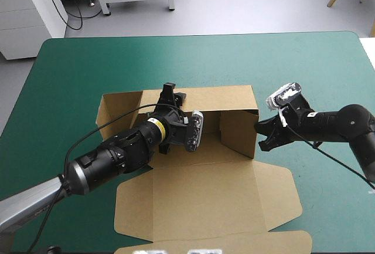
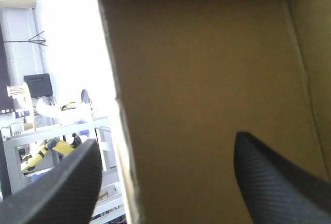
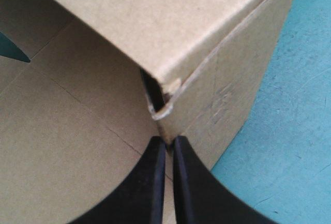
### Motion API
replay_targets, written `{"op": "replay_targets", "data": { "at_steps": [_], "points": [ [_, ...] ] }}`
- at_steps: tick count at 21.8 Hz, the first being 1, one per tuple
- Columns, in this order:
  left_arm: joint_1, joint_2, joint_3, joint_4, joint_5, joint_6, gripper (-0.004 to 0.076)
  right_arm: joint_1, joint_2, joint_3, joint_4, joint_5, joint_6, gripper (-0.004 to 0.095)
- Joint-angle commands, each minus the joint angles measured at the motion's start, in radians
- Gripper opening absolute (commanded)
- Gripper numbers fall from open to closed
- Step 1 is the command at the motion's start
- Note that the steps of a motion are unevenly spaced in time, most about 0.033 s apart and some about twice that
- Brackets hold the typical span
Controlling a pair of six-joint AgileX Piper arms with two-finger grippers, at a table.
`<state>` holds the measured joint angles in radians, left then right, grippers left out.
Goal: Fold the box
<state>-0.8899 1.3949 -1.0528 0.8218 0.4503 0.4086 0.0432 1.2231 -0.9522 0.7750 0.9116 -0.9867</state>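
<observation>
The brown box [image 1: 205, 201] sits mid-table with its back and right walls raised and its lid flat toward the front edge. My left gripper [image 1: 174, 94] reaches into the box at the top of the back wall. In the left wrist view, the left gripper [image 2: 166, 138] is open, and the edge of the brown box wall [image 2: 207, 79] runs between its fingers. My right gripper [image 1: 261, 136] is at the front corner of the right wall. Seen from the right wrist, the right gripper [image 3: 169, 144] is all but shut, pinching the box [image 3: 155, 22] at that corner.
The teal-green cover [image 1: 70, 90] shows to the left, right and far side of the box. The flat lid's front flap [image 1: 234, 243] reaches close to the table's front edge. A black cable arcs over the box's left part.
</observation>
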Motion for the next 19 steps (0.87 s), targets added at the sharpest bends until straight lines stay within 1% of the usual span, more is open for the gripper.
{"op": "replay_targets", "data": {
  "at_steps": [1, 4, 10, 12, 13, 14, 16, 19],
  "points": [
    [-0.006, -0.073, -0.025, 0.01, -0.037, -0.016, 0.0519, 0.003, -0.012, -0.036, -0.001, -0.013, 0.034, -0.0019],
    [-0.022, -0.116, -0.025, 0.009, -0.038, -0.016, 0.0519, 0.003, -0.012, -0.039, -0.017, -0.039, 0.068, -0.0019],
    [-0.163, -0.258, -0.025, 0.007, -0.013, -0.031, 0.0518, 0.003, -0.012, -0.039, -0.019, -0.084, 0.073, -0.0019],
    [-0.22, -0.307, -0.031, 0.007, 0.056, -0.091, 0.0518, 0.003, -0.012, -0.039, -0.021, -0.094, 0.073, -0.0019],
    [-0.244, -0.335, -0.04, 0.007, 0.132, -0.161, 0.0515, 0.003, -0.012, -0.039, -0.021, -0.099, 0.073, -0.0019],
    [-0.249, -0.348, -0.044, 0.007, 0.162, -0.186, 0.0507, 0.003, -0.012, -0.039, -0.021, -0.101, 0.073, -0.0019],
    [-0.249, -0.381, -0.071, 0.003, 0.313, -0.265, 0.0445, 0.003, -0.012, -0.039, -0.021, -0.103, 0.073, -0.0019],
    [-0.249, -0.392, -0.108, -0.022, 0.474, -0.325, 0.0356, 0.003, -0.012, -0.039, -0.029, -0.103, 0.073, -0.0019]
  ]
}}
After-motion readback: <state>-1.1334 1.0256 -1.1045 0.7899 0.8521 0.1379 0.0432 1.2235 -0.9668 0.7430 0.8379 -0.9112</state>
